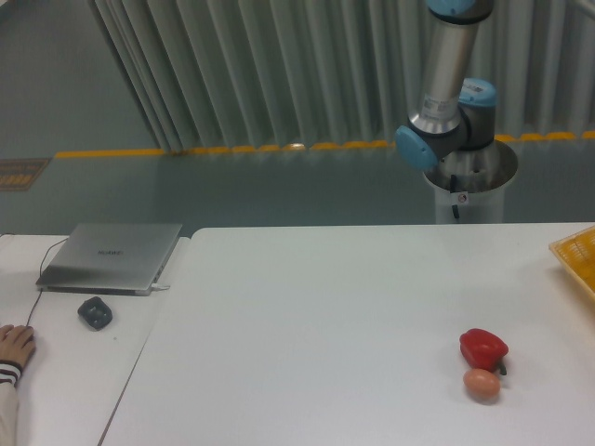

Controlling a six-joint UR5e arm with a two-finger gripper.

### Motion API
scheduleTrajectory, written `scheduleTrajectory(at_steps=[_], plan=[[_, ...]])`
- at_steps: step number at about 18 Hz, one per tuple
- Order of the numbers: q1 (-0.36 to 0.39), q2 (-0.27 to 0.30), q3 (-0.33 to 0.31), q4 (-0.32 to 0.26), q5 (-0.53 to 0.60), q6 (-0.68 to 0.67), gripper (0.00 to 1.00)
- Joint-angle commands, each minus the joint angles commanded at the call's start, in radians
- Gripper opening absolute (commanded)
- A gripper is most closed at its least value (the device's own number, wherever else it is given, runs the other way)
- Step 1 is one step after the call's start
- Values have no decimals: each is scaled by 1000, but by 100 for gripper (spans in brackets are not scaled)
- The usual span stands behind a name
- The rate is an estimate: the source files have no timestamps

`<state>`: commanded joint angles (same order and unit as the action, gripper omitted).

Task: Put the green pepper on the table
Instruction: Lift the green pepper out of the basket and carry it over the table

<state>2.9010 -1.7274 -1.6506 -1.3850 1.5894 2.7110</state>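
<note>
The green pepper is out of view in this frame. The large white table (316,316) fills the lower middle and right of the camera view. Only the arm's silver upper link and blue elbow joint (437,130) show, rising behind the table's far edge and leaving the frame at the top. The gripper itself is out of view.
A red bell pepper (482,347) lies near the table's front right with a small tan egg (482,384) touching its near side. A yellow tray edge (576,255) pokes in at far right. On the left desk sit a closed laptop (112,256), a dark mouse (95,312) and a person's hand (14,346).
</note>
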Motion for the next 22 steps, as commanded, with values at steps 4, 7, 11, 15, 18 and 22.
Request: scheduleTrajectory(at_steps=[4, 7, 11, 15, 18, 22], plan=[[-126, 48, 2, -32, -31, -213, 70], [-222, 58, 2, -31, -36, -370, 70], [-314, 57, 2, -23, -37, -534, 70], [-390, 25, 0, -14, -39, -693, 70], [-437, -17, 0, 29, -39, -787, 70], [-470, -61, 0, 53, -37, -867, 70]])
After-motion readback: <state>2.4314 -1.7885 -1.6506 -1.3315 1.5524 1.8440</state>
